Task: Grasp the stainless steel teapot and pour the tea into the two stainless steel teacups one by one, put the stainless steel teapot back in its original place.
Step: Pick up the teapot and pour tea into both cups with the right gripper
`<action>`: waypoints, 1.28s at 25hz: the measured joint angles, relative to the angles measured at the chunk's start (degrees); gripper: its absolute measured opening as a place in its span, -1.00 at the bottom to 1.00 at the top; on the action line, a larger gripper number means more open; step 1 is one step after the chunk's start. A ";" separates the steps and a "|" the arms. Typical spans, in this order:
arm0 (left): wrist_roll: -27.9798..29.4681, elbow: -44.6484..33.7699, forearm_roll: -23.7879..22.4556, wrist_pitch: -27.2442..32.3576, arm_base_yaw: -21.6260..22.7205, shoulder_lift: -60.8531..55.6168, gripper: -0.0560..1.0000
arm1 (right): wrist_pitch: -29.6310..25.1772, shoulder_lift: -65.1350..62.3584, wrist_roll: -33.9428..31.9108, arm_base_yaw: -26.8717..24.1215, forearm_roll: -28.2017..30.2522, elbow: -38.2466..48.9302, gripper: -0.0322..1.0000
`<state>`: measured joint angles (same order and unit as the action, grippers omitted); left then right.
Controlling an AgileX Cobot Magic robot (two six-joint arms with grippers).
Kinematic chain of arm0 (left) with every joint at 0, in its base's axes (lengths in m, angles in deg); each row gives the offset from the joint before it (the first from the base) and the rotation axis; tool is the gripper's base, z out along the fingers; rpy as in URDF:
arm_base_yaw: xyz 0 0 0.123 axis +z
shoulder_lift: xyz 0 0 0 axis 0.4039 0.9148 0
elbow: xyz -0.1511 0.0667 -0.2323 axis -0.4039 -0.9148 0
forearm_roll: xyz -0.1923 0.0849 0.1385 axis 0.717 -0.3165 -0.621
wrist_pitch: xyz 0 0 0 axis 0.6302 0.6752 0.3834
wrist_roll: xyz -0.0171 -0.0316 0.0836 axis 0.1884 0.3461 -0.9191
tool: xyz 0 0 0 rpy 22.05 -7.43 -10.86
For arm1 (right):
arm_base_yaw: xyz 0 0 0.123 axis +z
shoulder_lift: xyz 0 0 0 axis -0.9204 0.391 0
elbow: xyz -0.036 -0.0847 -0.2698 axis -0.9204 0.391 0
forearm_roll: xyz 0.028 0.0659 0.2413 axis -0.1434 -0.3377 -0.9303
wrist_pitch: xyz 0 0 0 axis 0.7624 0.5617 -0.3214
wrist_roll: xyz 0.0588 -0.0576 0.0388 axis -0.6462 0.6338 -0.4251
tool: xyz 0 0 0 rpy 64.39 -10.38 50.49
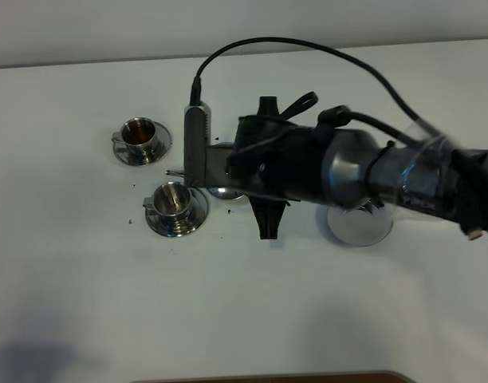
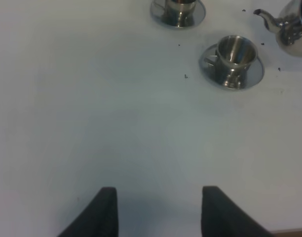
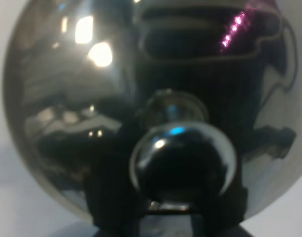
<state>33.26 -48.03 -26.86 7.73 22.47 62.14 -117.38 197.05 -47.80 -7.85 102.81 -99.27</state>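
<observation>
Table (image 1: pixel 244 319): white, fills the exterior view.
Right arm (image 1: pixel 364 171): reaches in from the right edge to the centre of the frame and covers most of the pot.
Stainless steel teapot (image 2: pixel 291 34): at centre under the arm, its spout pointing left with the tip between the two cups.
Round steel stand (image 1: pixel 358 225): right of centre, partly under the arm and apart from the pot.
Right claw (image 3: pixel 167 217): pressed together, pinching the teapot by its handle; the exact contact is hidden.
Left claw (image 2: pixel 158 212): spread, above bare table, well apart from the cups.
Upper teacup (image 1: pixel 151 144): upper left, on its saucer.
Lower teacup (image 1: pixel 173 201): left of centre, on its saucer; the inside shows only steel.
Tea (image 1: pixel 136 134): reddish-brown, in the upper teacup.
Dark specks (image 1: pixel 134 219): scattered near the cups.
</observation>
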 joint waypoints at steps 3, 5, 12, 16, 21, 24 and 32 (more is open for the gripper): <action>0.00 0.00 0.00 0.00 0.00 0.00 -0.04 | -0.59 0.85 -0.61 0.62 4.46 0.00 -0.57; 0.00 0.00 0.00 0.00 0.00 0.00 -0.04 | -1.17 1.16 -0.54 0.83 6.25 0.00 -0.57; 0.00 0.00 0.00 0.00 0.00 0.00 -0.04 | -2.50 1.34 0.26 1.07 11.10 0.00 -0.57; 0.00 0.00 0.00 0.00 0.00 0.00 -0.04 | -2.74 1.34 2.02 1.47 12.17 0.00 -0.57; 0.00 0.00 0.00 0.00 0.00 0.00 -0.04 | -3.16 1.39 3.89 1.81 12.63 0.00 -0.57; 0.00 0.00 0.00 0.00 0.00 0.00 -0.04 | -3.89 1.51 4.02 2.47 13.72 0.00 -0.57; 0.00 0.00 0.00 0.00 0.00 0.00 -0.04 | -5.59 4.64 2.47 3.97 19.44 0.00 -0.57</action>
<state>33.26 -48.03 -26.86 7.73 22.47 62.14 -122.97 201.69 -45.33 -3.88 122.25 -99.27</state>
